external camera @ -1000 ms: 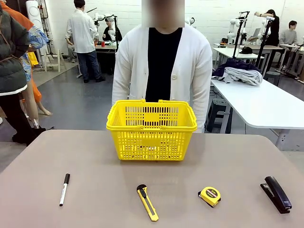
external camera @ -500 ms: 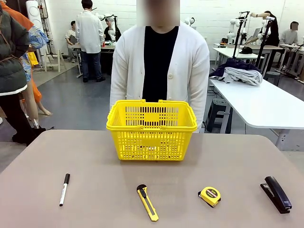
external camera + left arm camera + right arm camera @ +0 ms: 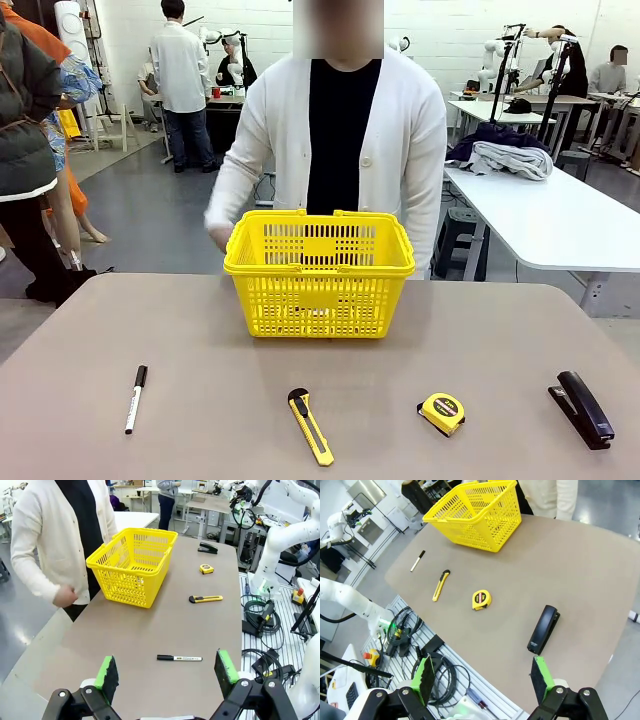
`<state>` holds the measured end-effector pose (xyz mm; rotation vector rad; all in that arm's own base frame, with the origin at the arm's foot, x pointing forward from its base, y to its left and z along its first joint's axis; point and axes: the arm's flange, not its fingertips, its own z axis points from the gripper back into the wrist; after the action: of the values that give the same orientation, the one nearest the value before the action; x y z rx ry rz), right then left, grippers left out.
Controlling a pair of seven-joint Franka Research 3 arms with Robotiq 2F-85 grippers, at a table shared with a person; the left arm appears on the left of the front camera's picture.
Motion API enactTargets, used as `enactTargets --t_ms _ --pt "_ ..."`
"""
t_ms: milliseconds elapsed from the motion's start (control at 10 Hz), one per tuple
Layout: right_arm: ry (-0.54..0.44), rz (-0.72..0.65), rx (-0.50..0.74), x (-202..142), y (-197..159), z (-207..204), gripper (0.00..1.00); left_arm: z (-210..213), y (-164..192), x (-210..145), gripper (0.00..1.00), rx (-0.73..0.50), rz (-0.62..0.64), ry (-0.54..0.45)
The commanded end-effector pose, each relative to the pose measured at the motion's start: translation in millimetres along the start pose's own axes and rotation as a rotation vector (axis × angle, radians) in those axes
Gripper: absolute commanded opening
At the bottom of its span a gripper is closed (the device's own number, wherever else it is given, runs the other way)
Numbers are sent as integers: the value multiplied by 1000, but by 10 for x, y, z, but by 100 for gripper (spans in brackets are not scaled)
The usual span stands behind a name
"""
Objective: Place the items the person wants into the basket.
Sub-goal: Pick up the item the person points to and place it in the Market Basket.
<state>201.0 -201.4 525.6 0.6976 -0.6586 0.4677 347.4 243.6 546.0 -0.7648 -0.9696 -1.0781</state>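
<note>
with the left gripper (image 3: 166, 669) and right gripper (image 3: 483, 674) both spread wide and empty, it seems best to hold off until the person's hand (image 3: 218, 235) by the basket (image 3: 320, 270) signals a choice between the marker (image 3: 135, 398) and the utility knife (image 3: 311, 427) lying well apart on the table (image 3: 480, 330).

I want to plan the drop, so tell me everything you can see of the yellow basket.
The basket is bright yellow plastic with lattice walls, a solid rim and two handles folded down along it. It stands upright on the table, at the far middle, its base flat on the top. Nothing shows inside. The person stands just behind it.
</note>
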Motion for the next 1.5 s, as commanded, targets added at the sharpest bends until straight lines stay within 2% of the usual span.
enactTargets --t_ms 0,1400 --pt "-17 12 17 -9 0 -16 100 23 3 7 100 -6 -13 -9" --pt "-17 12 17 -9 0 -16 100 23 3 7 100 -6 -13 -9"
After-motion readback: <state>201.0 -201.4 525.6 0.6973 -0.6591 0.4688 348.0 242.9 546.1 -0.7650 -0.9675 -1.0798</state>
